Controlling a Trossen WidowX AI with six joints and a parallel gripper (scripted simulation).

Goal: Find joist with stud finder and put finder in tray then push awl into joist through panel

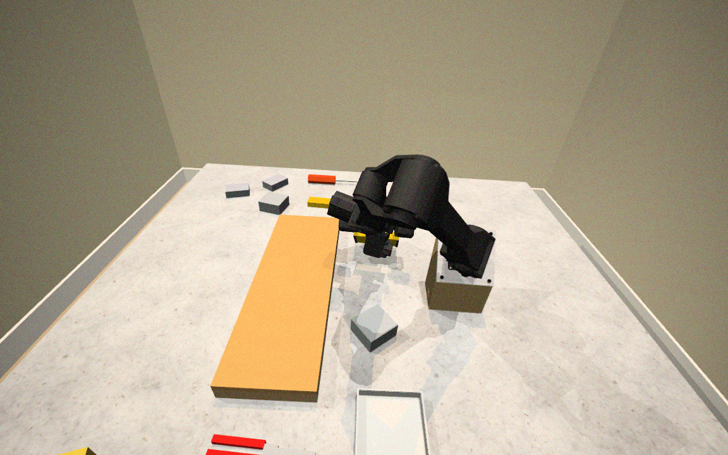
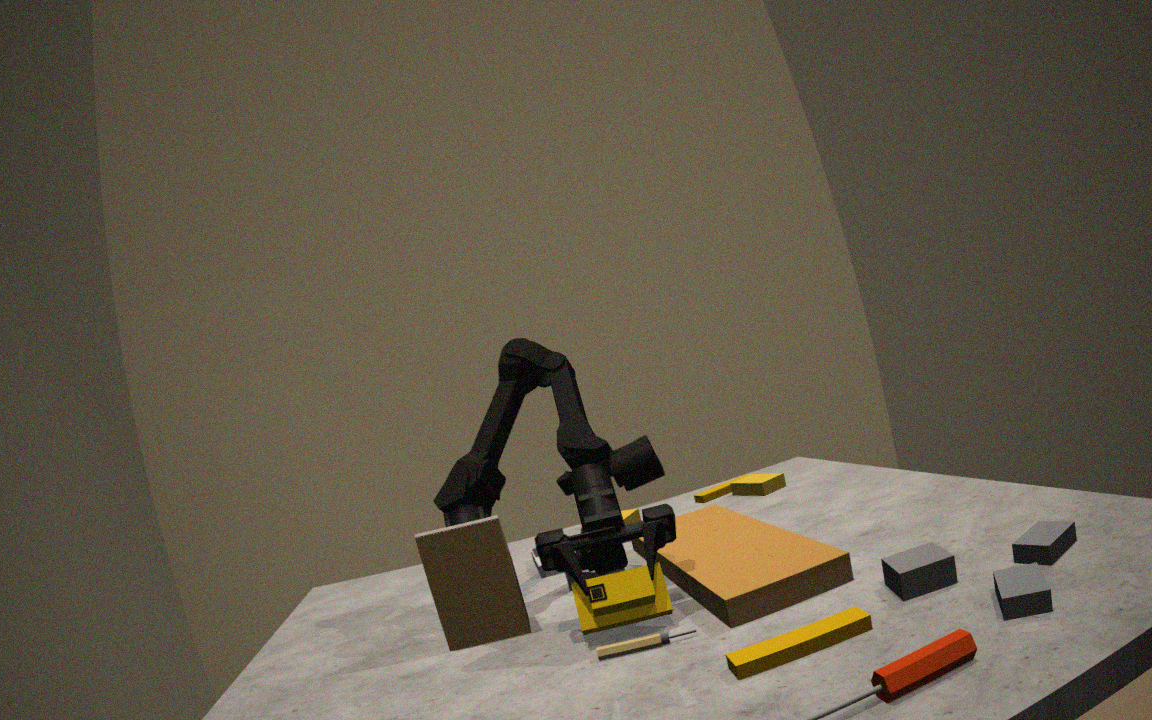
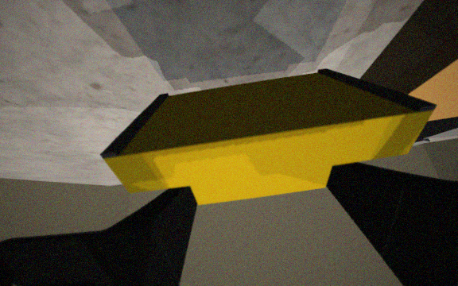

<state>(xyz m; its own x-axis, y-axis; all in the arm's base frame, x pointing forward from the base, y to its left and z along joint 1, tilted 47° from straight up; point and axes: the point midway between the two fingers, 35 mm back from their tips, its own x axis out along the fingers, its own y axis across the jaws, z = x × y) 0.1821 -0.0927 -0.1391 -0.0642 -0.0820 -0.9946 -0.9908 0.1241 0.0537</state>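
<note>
My gripper point(image 2: 618, 583) point(image 3: 256, 170) is shut on the yellow stud finder point(image 1: 360, 238) point(image 2: 623, 601) point(image 3: 253, 159), which is tilted and low over the table, between the floor panel and the arm's base; I cannot tell whether it touches the table. The orange-tan floor panel point(image 1: 293, 294) point(image 2: 741, 555) lies flat, and no hole shows in it. The awl point(image 2: 629, 645), with a cream handle and thin tip, lies beside the stud finder in the exterior view; the arm hides it in the top view. The white tray point(image 1: 390, 391) is at the front and looks empty. The joist is hidden.
A yellow bar point(image 1: 318, 201) point(image 2: 799, 642) and an orange-handled screwdriver point(image 1: 321, 179) point(image 2: 925, 664) lie past the panel's far end. Several grey blocks stand there; another grey block point(image 1: 374, 325) is between panel and base. A red-handled tool point(image 1: 238, 441) lies in front.
</note>
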